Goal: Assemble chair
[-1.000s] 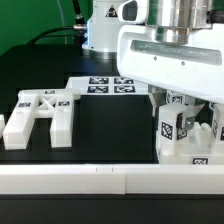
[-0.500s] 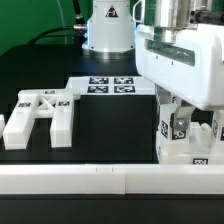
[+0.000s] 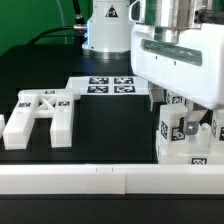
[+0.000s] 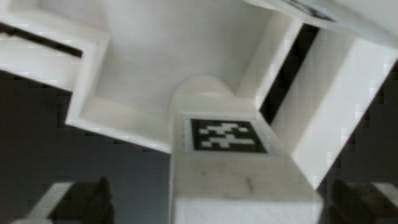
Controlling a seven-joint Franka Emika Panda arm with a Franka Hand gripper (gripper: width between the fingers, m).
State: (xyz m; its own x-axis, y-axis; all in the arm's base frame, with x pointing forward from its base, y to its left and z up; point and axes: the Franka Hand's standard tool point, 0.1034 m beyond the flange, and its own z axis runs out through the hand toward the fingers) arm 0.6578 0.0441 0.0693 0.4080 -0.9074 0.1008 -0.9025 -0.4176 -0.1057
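At the exterior view's right, white chair parts (image 3: 182, 138) with square tags stand upright together on the black table. My gripper (image 3: 187, 115) hangs straight over them, one finger on each side of an upright tagged piece. In the wrist view that white bar (image 4: 228, 135) with its tag runs between the dark fingers (image 4: 71, 203), and a gap shows on both sides. My gripper (image 4: 222, 208) is open and holds nothing. The cross-braced flat plate (image 3: 40, 115) lies apart at the exterior view's left.
The marker board (image 3: 110, 86) lies flat at the back middle. A long white rail (image 3: 100, 178) runs along the table's front edge. The arm's white base (image 3: 108, 30) stands behind the marker board.
My hand has not moved sideways. The fingers have spread away from the upright tagged piece, which stays standing.
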